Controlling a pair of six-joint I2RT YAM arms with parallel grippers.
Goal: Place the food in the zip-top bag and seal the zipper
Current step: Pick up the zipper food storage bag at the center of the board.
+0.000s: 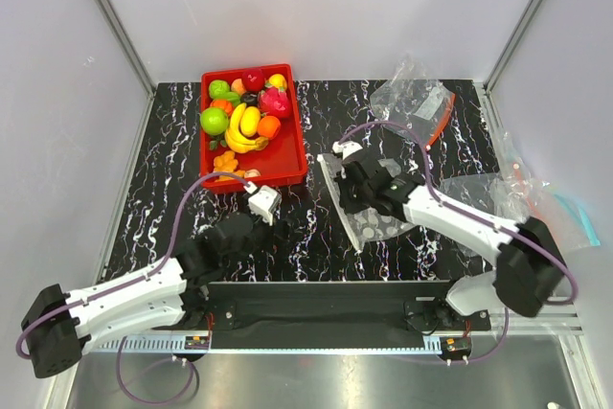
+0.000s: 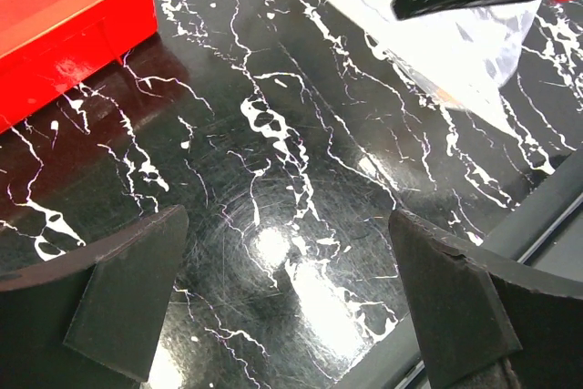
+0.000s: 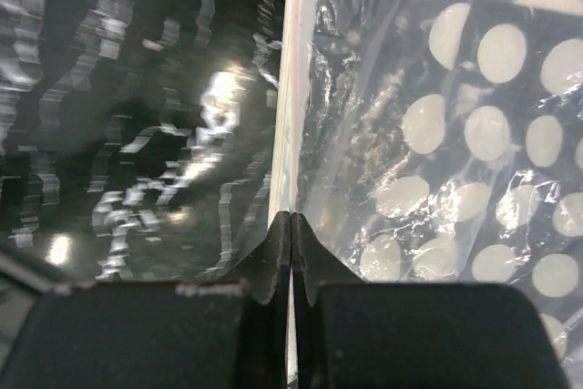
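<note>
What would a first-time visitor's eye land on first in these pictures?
The red tray heaped with glossy toy fruit at the back left of the black marbled table. Next, the right gripper, pinched shut on the whitish edge of a clear, white-dotted zip-top bag right of centre, while the left gripper hangs open near the tray.

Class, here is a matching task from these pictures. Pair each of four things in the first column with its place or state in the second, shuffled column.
Column A
1. banana bunch
2. dotted bag
3. left fingers
4. right fingers

Column B
a. shut on the bag's edge
b. lying in the red tray
c. open above the table
d. held up, right of the tray

Pairs: 1-b, 2-d, 3-c, 4-a
</note>
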